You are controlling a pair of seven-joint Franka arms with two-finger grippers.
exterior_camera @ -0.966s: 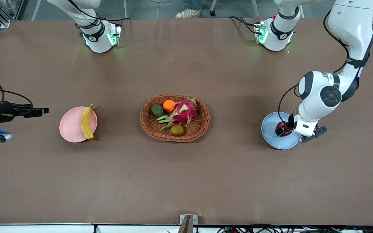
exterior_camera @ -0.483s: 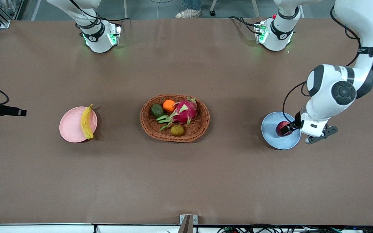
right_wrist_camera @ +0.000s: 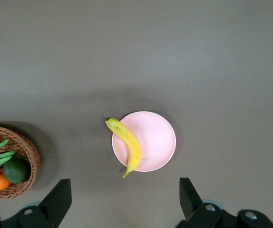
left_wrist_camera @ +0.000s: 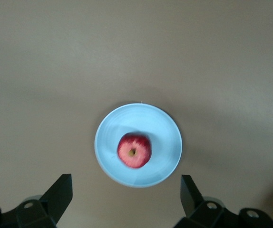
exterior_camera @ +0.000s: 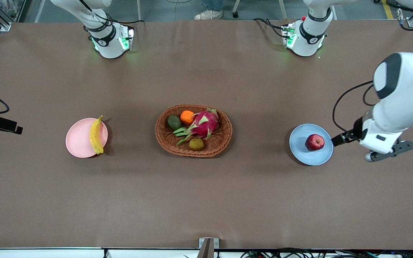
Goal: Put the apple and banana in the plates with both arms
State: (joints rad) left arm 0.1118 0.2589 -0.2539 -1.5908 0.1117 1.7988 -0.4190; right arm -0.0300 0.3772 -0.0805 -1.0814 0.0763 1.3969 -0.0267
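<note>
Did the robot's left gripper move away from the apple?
Yes. The left gripper, open, has pulled off the apple and now sits past the blue plate's rim, toward the left arm's end of the table.

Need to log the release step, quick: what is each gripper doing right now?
Left gripper: open, empty, above the apple on the blue plate.
Right gripper: open, empty, above the banana on the pink plate.

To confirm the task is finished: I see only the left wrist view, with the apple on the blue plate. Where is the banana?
Observer: The banana lies on the pink plate, along the rim toward the basket.
Operator: Is the right gripper free?
Observer: Yes. The right gripper is open, over the table at the right arm's end.
Operator: And the left gripper?
Observer: The front view shows the left gripper open, at the blue plate rim.
</note>
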